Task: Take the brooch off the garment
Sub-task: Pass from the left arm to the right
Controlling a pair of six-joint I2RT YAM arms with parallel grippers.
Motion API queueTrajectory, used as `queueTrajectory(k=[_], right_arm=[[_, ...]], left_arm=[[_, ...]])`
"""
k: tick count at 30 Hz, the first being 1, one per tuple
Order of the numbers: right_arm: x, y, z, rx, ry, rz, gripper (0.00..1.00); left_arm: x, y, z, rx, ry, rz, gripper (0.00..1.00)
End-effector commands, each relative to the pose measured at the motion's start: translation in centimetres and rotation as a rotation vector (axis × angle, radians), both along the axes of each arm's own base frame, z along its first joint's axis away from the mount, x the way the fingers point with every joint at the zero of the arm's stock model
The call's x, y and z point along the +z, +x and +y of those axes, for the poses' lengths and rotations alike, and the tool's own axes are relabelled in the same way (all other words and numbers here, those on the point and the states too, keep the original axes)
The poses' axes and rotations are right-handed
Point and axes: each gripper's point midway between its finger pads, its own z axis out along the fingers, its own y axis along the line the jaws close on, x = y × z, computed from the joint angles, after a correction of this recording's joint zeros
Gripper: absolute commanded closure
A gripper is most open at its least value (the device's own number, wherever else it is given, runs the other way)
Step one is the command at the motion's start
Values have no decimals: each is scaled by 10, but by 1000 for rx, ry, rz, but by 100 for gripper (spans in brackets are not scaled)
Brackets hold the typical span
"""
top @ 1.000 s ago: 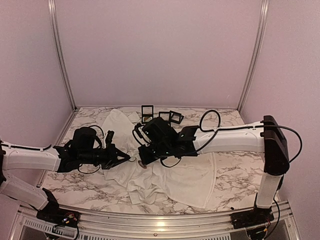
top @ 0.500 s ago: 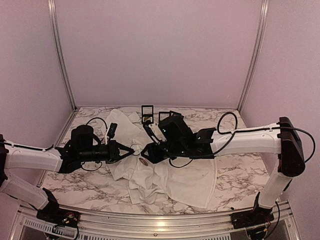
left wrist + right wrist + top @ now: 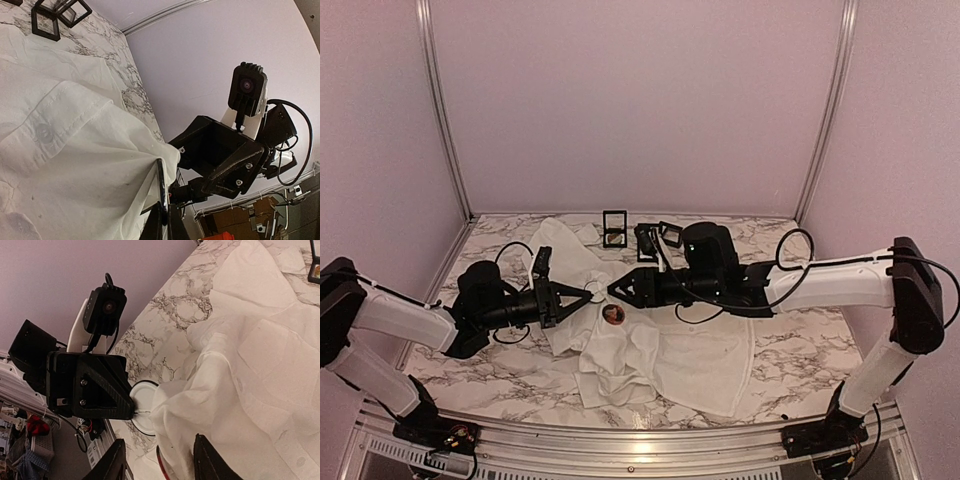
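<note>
On the left, our left gripper [image 3: 582,297] pinches a round, white-backed brooch beside a raised fold of the shirt [image 3: 690,360], jaws pressed together on the brooch's rim. The shirt lies crumpled in the middle of the table. It looks thin, light and limp, so we judge it will drag along with any pull. Just right of the fold, another brooch [image 3: 613,313] sits on the cloth, small, round and dark with some red. We expect it to be stiff, light and perhaps slippery, best taken by its rim. Our right gripper [image 3: 618,288] hangs close by it, jaws spread and empty.
</note>
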Motion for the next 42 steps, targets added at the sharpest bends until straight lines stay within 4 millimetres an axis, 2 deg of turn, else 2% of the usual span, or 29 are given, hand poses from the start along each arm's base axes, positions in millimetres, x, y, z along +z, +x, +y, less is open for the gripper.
queueTrajectory(k=[1,5,8,15,22,28,34,38,42], right_arm=[[14,-3,8,62,123,34,55],[9,-5,14,94,141,57,57],[10,-8,18,119,177,81,64],[15,-7,14,139,267,129,72],[15,-7,15,146,276,135,83],[16,-8,16,155,282,140,86],[15,-9,18,168,289,145,99],[15,-10,18,177,291,142,100],[14,-12,18,193,282,134,100]], left_arm=[[32,-3,0,-13,-132,-57,100],[38,-5,0,-13,-155,-70,100],[38,-5,-2,-18,-158,-69,100],[32,-6,-8,-32,-150,-57,100],[31,-8,-11,-43,-144,-61,100],[29,-9,-13,-52,-137,-56,100],[30,-11,-16,-66,-132,-57,100],[29,-13,-17,-74,-122,-55,100],[29,-14,-14,-70,-96,-65,72]])
